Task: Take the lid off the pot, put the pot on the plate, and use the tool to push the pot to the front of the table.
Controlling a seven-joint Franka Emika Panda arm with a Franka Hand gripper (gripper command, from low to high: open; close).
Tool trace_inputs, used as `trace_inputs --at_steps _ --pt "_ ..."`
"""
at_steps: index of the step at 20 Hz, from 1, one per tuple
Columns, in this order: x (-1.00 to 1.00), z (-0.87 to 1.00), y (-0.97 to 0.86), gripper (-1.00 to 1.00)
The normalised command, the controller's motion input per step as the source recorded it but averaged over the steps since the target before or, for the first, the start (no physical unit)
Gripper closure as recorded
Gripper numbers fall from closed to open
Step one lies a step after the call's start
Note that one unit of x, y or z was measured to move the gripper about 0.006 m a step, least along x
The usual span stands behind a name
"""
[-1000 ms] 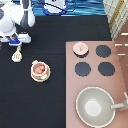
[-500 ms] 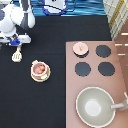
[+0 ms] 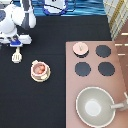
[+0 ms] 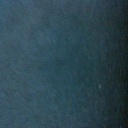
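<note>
Up at the exterior view's top left, the claw [image 3: 18,44] hangs right over the tool [image 3: 17,54], basically at the handle end of that little cream spatula, with the slotted head pointing toward the exterior view's bottom. Honestly I cannot tell whether it is spread or pinched together, so I won't call it a grab; it is touching the handle, though. The wrist view is only a flat dark blue-grey patch, nothing useful there. The lid [image 3: 80,48] is already off and sits on the pinkish stove [image 3: 92,85] at the burner spot nearest the exterior view's top left, next to three bare black burners [image 3: 103,51], which looks like a sensible out-of-the-way parking place. The pot [image 3: 39,69] is open, reddish stuff showing, and it sits on the plate [image 3: 36,78], whose cream rim peeks out around it, so that step looks done too. Pot and plate rest on the black counter [image 3: 55,30] just below the tool, near it but apart, so the spatula is handy for pushing. A big grey sink basin is set into the pinkish counter at the exterior view's bottom right, well away from all this.
</note>
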Motion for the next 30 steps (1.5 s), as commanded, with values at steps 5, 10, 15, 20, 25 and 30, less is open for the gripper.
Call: trace_inputs --at_steps 5,10,15,20,25,30 --pt "-0.56 0.86 0.58 1.00" --pt "-0.22 0.59 0.67 1.00" --pt "0.07 0.46 0.78 1.00" --pt "0.10 0.25 0.85 1.00" --pt "-0.26 -0.66 0.96 1.00" --pt "-0.83 -0.83 0.54 1.00"
